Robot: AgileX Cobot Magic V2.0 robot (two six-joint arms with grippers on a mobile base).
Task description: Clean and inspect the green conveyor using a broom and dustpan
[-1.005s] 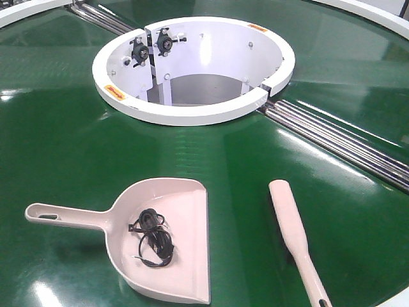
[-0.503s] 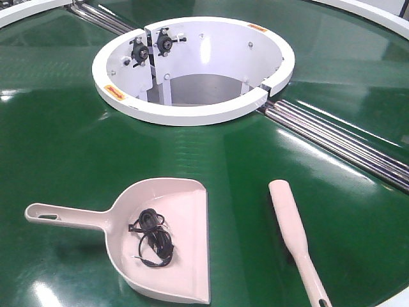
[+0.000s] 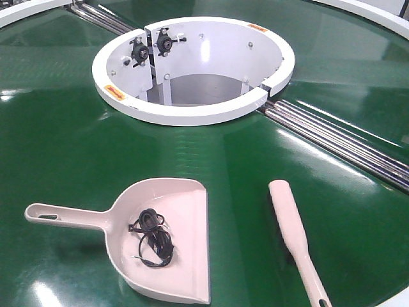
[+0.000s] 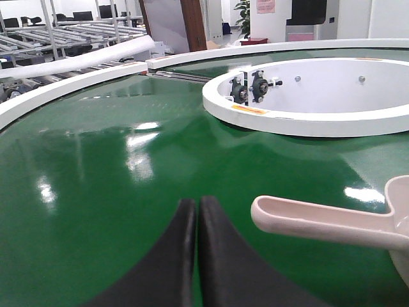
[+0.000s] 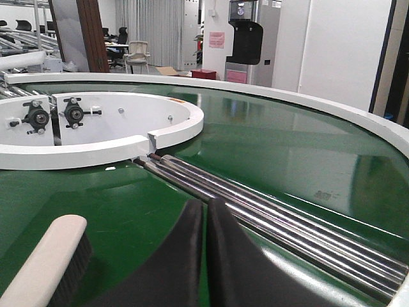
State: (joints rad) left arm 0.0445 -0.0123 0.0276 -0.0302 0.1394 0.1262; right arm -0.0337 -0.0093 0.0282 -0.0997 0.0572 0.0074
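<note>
Debris is sitting in the dustpan (image 3: 167,246), broom (image 3: 291,227) lying at three o'clock; I'm idling both grippers' jaws pressed together, empty; inspection remaining.

Green conveyor (image 3: 64,141) carries dustpan (image 3: 182,256) left, broom (image 3: 291,227) right, apart

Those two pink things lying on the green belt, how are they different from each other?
The dustpan is a wide scoop with raised sides; the broom is a long narrow paddle. The dustpan holds a tangle of black wire; the broom carries nothing. The dustpan's handle points left, the broom's toward the camera. Both are pale pink plastic, lying untouched.
</note>
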